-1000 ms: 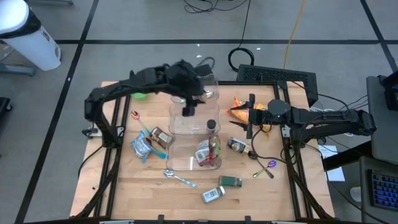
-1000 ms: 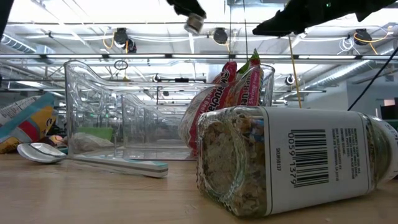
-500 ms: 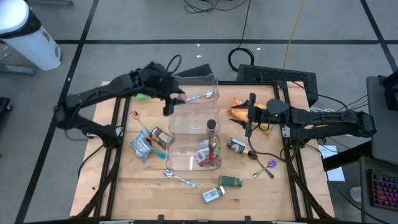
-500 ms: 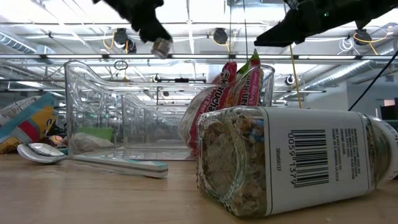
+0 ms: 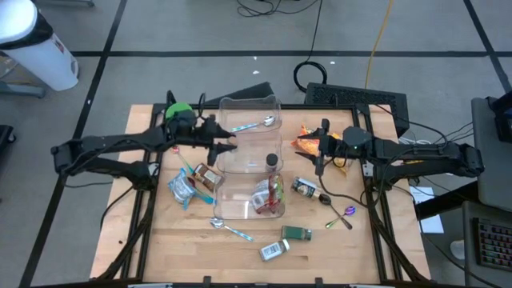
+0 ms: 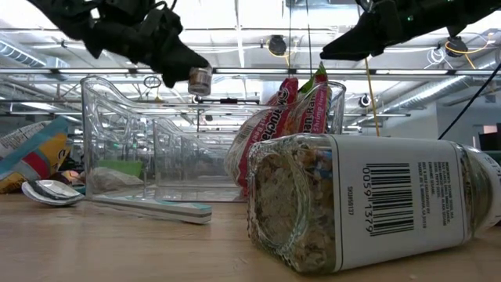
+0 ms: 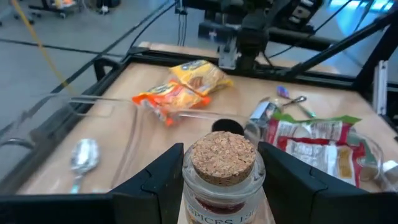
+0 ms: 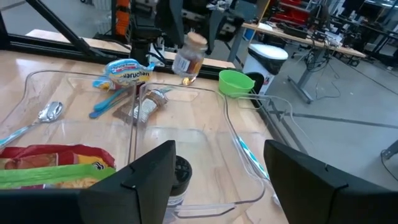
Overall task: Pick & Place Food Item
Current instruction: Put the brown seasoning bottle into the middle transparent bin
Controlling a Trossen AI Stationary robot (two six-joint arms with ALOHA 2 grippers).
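Leftward swing: left gripper has carried the spice jar over the clear bin's left part.
Jaws clench it below the cork for upright carrying; right gripper waits, unclenched, empty.

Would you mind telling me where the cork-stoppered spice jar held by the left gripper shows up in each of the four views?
High view: spice jar at the left gripper's tip, by the clear bin's left wall.
Low view: upper left, hanging above the bin.
Left wrist view: bottom centre, clamped between both fingers.
Right wrist view: top centre, beyond the bin.
Shared landmark: the clear bin.
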